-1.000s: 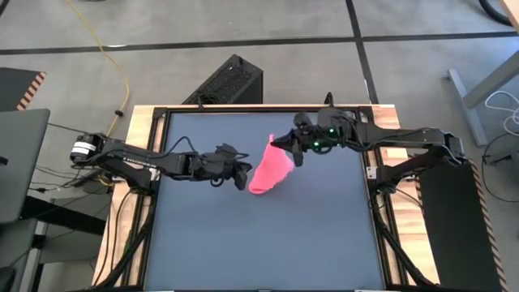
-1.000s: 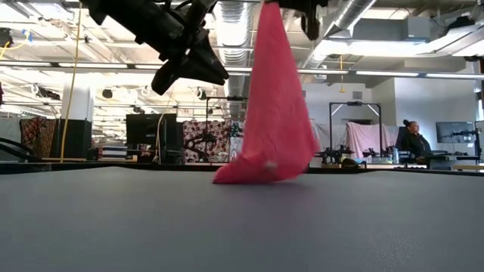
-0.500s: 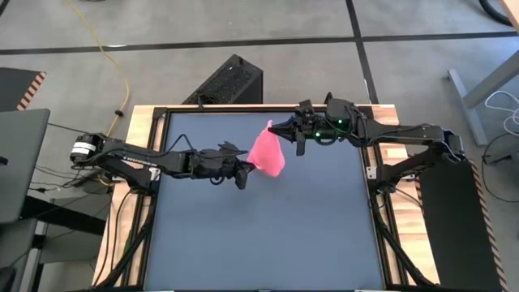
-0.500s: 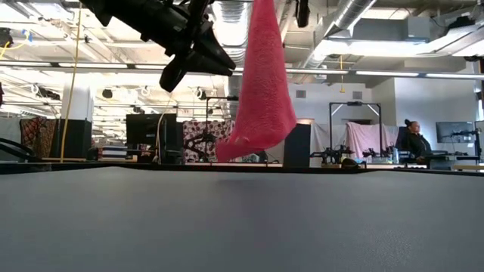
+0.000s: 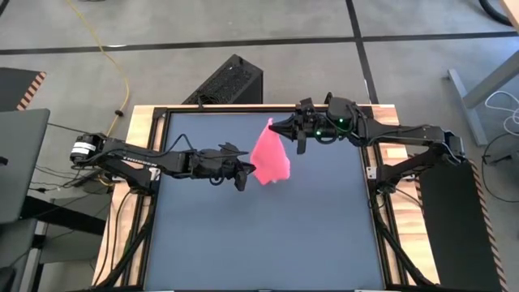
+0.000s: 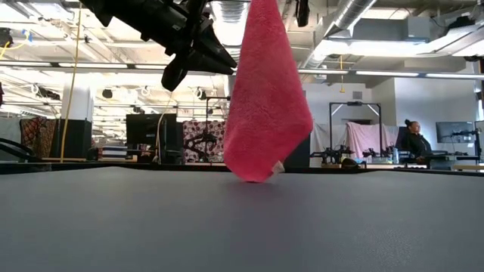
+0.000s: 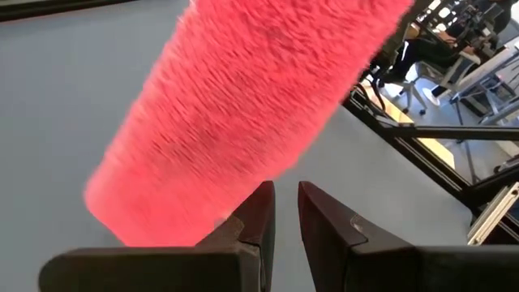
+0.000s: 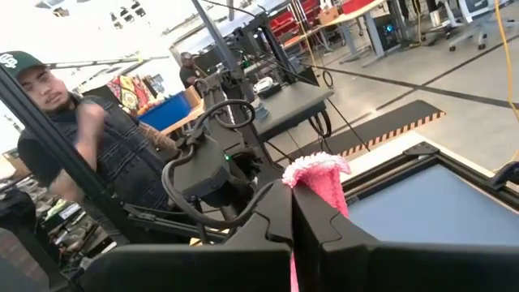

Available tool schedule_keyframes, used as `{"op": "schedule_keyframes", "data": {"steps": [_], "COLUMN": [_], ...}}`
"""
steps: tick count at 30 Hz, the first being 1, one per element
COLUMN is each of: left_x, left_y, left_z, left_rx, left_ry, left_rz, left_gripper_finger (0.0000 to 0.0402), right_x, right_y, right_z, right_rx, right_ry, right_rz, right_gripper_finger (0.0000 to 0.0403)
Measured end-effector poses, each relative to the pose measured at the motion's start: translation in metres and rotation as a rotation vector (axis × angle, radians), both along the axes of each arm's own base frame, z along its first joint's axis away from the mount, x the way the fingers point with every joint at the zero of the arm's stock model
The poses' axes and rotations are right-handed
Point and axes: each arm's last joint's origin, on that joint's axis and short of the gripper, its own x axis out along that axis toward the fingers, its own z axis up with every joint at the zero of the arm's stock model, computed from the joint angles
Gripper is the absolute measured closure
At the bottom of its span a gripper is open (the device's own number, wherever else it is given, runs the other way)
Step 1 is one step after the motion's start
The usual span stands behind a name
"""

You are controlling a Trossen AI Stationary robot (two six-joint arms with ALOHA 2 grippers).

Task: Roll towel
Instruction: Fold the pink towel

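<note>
The pink towel [image 5: 270,158] hangs in a narrow drape over the middle of the dark tabletop [image 5: 268,243]. My right gripper [image 5: 276,127] is shut on its top, reaching in level from the table's right. In the low view the towel [image 6: 266,113] reaches down to the tabletop; whether its lowest tip [image 6: 254,178] touches, I cannot tell. My left gripper [image 5: 246,172] stands just left of the towel, raised and slanting down. In the left wrist view its fingers [image 7: 285,212] show a narrow gap with nothing in it, the towel [image 7: 243,122] just ahead. My right gripper pinches the towel's top corner [image 8: 315,172] between its two fingers; a small tuft of cloth sticks out past the fingertips. The fingers lie level and come from the table's right. The towel hangs below them in loose folds.
A black box [image 5: 231,81] sits on the floor beyond the far edge and a laptop [image 5: 20,162] stands off the table's left. Metal rails [image 5: 375,195] frame the tabletop. A person [image 8: 73,138] stands beyond the table, and another sits far back [image 6: 414,140].
My right gripper has risen, tipped up and gone a little toward the far edge, drawing the towel up. The towel's lower end, which lay bunched on the table, has lifted, swung toward my left gripper and swung back into a straight hang.
</note>
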Motion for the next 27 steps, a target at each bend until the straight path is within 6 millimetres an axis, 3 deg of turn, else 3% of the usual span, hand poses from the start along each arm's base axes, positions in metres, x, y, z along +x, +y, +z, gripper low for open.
{"op": "schedule_keyframes", "data": {"steps": [12, 27], "left_x": [0.000, 0.000], "left_y": [-0.001, -0.009], "left_z": [0.000, 0.000], "left_rx": [-0.017, -0.020], "left_ry": [-0.002, -0.002], "left_rz": [-0.013, -0.041], "left_gripper_finger": [0.0356, 0.0356], "right_x": [-0.001, -0.013], "right_y": [-0.006, -0.048], "right_z": [0.000, 0.000], "right_rx": [0.001, 0.093], "right_ry": [0.003, -0.005], "right_rz": [-0.020, -0.102], "right_gripper_finger": [0.0386, 0.0386]}}
